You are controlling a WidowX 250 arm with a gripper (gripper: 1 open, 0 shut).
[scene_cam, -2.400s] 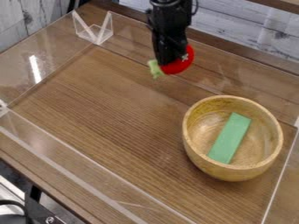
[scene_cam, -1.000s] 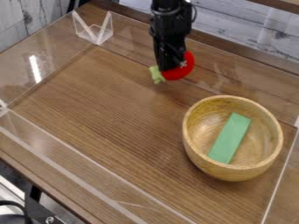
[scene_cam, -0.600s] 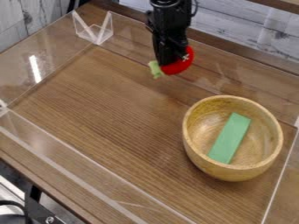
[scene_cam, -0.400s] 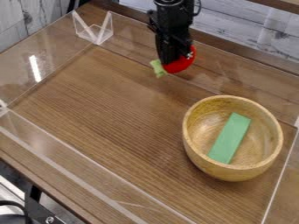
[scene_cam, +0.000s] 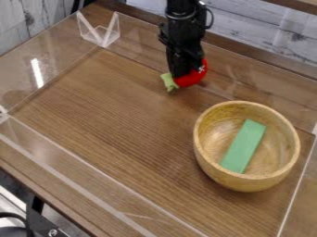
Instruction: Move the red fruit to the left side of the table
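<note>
The red fruit (scene_cam: pixel 191 77) is small, round and bright red, with a light green leafy stub (scene_cam: pixel 169 81) sticking out to its lower left. It sits low over the back middle of the brown wood-grain table (scene_cam: pixel 111 120). My black gripper (scene_cam: pixel 184 68) comes straight down onto it from above and is shut on it, hiding most of its top. Whether the fruit rests on the tabletop or hangs just above it I cannot tell.
A round light wooden bowl (scene_cam: pixel 206 143) stands at the right, holding a flat green rectangular block (scene_cam: pixel 244 145). Low clear acrylic walls (scene_cam: pixel 50 65) edge the table, with a clear angled piece (scene_cam: pixel 98 31) at the back left corner.
The gripper with the red fruit has shifted slightly right and lower than a moment ago. Bowl and green block have not moved.
</note>
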